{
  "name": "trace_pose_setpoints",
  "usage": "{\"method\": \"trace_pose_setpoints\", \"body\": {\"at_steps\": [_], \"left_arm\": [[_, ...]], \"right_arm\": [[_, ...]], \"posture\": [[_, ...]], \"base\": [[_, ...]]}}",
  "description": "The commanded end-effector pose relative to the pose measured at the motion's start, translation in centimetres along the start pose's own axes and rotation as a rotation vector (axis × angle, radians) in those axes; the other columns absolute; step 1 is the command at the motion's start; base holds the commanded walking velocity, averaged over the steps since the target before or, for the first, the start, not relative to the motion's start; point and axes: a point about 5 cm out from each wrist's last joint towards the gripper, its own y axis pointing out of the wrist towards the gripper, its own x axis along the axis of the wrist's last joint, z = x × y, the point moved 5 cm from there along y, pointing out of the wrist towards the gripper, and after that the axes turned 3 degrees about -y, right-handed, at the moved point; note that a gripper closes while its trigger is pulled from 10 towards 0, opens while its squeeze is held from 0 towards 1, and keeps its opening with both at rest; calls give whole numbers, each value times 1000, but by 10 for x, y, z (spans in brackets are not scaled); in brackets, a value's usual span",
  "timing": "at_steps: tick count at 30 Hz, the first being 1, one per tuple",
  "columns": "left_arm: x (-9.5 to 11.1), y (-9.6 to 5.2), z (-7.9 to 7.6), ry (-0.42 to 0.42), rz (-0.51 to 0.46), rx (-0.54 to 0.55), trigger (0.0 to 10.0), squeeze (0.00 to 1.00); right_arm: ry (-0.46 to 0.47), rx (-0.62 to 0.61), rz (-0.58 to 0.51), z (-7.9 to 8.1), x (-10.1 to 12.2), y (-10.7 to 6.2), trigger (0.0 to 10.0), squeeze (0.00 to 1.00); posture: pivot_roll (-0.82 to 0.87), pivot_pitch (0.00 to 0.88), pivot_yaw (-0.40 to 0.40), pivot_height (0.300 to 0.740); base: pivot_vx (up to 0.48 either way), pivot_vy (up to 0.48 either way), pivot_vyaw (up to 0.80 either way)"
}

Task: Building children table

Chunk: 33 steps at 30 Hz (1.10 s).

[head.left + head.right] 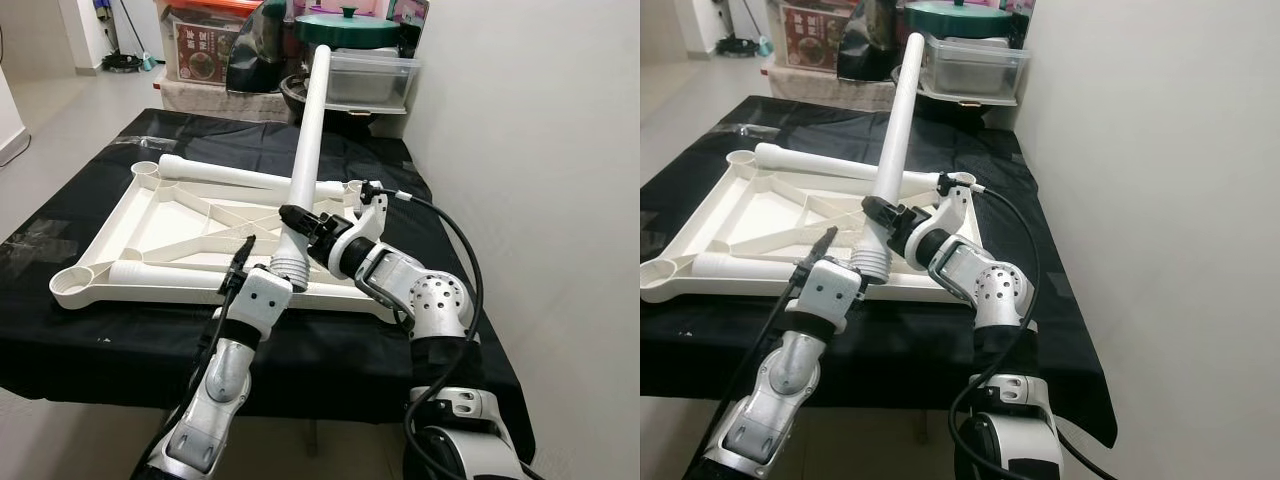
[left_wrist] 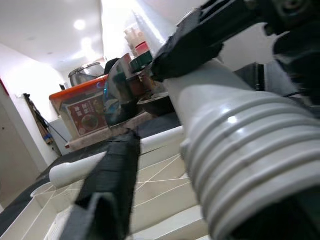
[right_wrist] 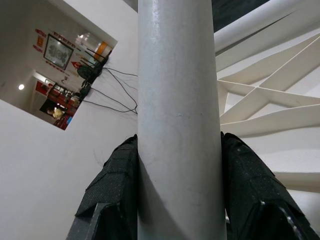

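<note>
A white plastic tabletop (image 1: 170, 225) lies upside down on a black cloth (image 1: 90, 330) in the middle left of the frame, ribs facing up. Two white legs lie on it: one (image 1: 240, 177) along its far edge, one (image 1: 170, 275) along its near edge. The right gripper (image 1: 296, 226) is clamped around a third leg (image 1: 308, 150), its two black fingers (image 3: 117, 185) pressed against either side of the tube. That leg slants up toward the top centre, threaded end (image 1: 287, 266) lowest, near the tabletop's near edge. The left gripper (image 1: 238, 262) sits just beside the threaded end, fingers parted, holding nothing. Storage boxes (image 1: 205, 45) crowd the upper background.
</note>
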Motion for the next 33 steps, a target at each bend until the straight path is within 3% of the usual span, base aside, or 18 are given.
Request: {"method": "trace_pose_setpoints", "body": {"at_steps": [1,12,13,15,16,21,22,23,28,29,33], "left_arm": [[-10,-2,3,32,35,15,0,0],[-10,-5,6,48,17,21,0,0],[-10,-6,6,52,17,21,0,0],[-11,-6,7,55,16,21,0,0],[-11,-7,8,60,15,24,0,0],[-10,-9,11,64,11,22,0,0],[-9,-9,11,62,8,14,0,0],[-7,-9,11,60,5,8,0,0],[-6,-10,10,57,3,-15,0,0],[-4,-13,8,62,-3,-43,10000,0],[-1,-17,5,66,-13,-87,10000,0]], "right_arm": [[219,67,55,13,-57,7,0,0],[222,70,54,14,-55,6,0,0],[215,68,50,13,-55,6,2980,0],[210,65,48,13,-54,6,2980,0],[214,67,44,13,-53,6,10000,0],[245,76,26,14,-49,6,10000,0],[249,89,20,15,-47,5,10000,439],[251,108,13,17,-45,5,10000,1000],[253,130,8,20,-42,5,10000,1000],[251,137,12,20,-40,5,10000,0],[238,154,20,21,-36,5,10000,0]], "posture": [[141,0,-112,740],[143,0,-114,740],[144,0,-113,740],[144,0,-113,740],[146,0,-112,740],[146,0,-112,740],[146,0,-112,740],[146,0,-112,740],[155,0,-112,740],[155,0,-108,740],[158,0,-111,740]], "base": [[0,0,0],[0,0,0],[0,0,0],[0,0,0],[0,0,0],[0,0,0],[0,0,0],[0,0,0],[0,0,0],[0,0,0],[0,0,0]]}}
